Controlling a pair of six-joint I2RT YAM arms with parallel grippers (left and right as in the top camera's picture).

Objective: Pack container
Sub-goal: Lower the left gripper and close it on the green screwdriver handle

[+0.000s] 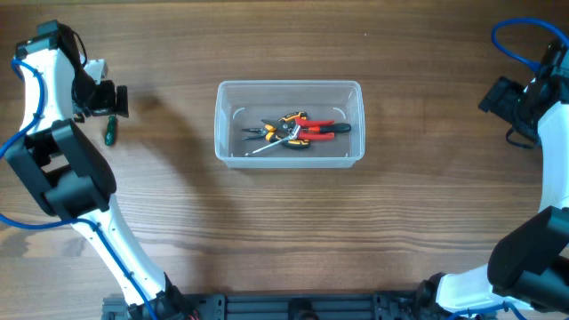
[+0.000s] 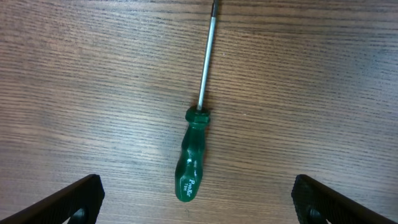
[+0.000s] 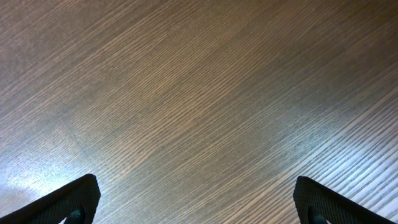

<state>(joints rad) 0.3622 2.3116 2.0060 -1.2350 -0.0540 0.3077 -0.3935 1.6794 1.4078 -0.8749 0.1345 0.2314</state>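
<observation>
Green screwdriver [image 2: 190, 168] lies outside container [image 1: 289, 85] holding pliers [image 1: 298, 130].

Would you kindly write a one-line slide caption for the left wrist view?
Open left hand poised above a green-handled screwdriver lying on the wooden table.

green screwdriver [image 2: 198, 118], small white print on the handle's butt end, toward 6 o'clock, seems to read "Pro'sKit", smaller line beneath not readable
</observation>
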